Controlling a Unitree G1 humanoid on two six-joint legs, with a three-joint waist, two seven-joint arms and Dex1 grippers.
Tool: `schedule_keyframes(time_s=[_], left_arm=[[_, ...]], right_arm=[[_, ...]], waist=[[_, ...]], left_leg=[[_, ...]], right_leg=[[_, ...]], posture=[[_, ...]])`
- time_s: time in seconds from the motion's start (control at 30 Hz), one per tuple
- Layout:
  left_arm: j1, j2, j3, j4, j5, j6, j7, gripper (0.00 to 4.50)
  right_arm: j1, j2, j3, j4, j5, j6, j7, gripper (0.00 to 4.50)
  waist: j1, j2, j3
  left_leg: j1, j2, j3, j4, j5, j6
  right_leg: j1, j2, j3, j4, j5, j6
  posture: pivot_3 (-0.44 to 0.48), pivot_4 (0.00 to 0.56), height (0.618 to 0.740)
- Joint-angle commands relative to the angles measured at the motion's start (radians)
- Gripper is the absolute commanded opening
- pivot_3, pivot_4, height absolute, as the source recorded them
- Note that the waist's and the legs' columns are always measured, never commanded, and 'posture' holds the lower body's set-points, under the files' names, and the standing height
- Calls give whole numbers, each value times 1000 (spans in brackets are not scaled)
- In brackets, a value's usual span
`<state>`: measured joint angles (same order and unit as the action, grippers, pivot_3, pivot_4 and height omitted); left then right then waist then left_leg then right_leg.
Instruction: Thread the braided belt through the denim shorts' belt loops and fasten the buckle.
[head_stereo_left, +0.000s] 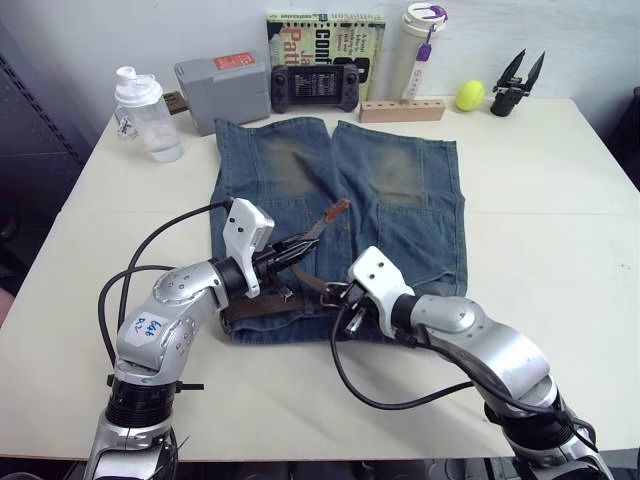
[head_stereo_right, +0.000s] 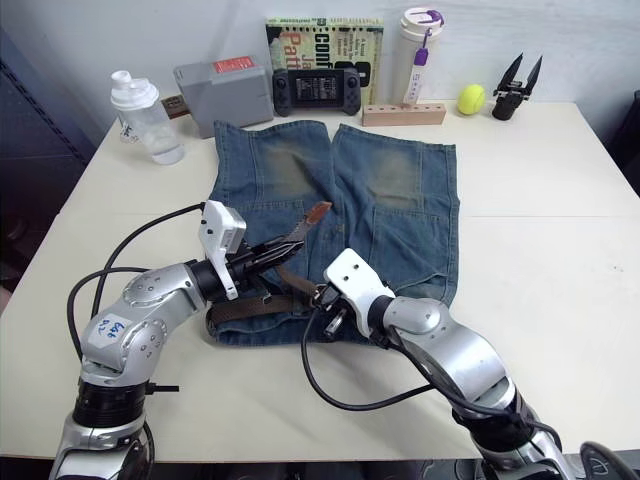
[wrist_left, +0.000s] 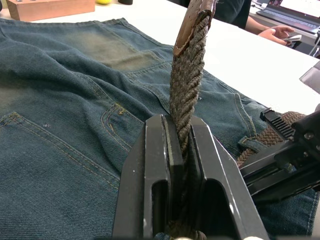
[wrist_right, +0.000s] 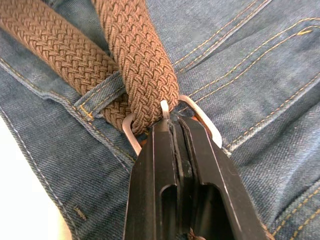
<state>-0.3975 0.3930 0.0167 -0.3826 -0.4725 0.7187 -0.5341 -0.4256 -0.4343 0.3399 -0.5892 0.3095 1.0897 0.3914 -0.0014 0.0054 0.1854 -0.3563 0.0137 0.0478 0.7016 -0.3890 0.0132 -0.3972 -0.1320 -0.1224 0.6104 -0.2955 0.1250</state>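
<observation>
the denim shorts (head_stereo_left: 335, 215) lie flat on a pale counter (head_stereo_left: 560, 250) against a white wall. the left hand (head_stereo_left: 292, 248) clamps the braided belt (head_stereo_left: 322, 222) near its raised tip; the right hand (head_stereo_left: 335, 296) pinches the buckle (wrist_right: 200, 117) at the waistband.

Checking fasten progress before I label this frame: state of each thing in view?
braided belt: along the waistband, tail passed through the buckle and lifted off the shorts
buckle: belt through its frame
denim shorts: flat on the table, waistband toward the robot
belt loop: belt runs under it
left gripper: shut on the belt tail
right gripper: shut at the buckle
shaker bottle: upright, lid on
</observation>
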Motion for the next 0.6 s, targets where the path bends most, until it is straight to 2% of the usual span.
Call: schedule_keyframes(time_s=[0.03,0.6], left_arm=[[5,3,-4,-57,-11,-21,-4,0],[8,0,-11,-53,-7,-32,3,0]], right_arm=[[-34,4,16,55,-9,-18,23,23],[-225,-72,63,204,20,-32,249,23]], waist=[[0,0,0],[-1,0,0]], left_leg=[[0,0,0,0,0,0],[0,0,0,0,0,0]], right_leg=[[0,0,0,0,0,0],[0,0,0,0,0,0]], posture=[[0,150,731],[0,150,731]])
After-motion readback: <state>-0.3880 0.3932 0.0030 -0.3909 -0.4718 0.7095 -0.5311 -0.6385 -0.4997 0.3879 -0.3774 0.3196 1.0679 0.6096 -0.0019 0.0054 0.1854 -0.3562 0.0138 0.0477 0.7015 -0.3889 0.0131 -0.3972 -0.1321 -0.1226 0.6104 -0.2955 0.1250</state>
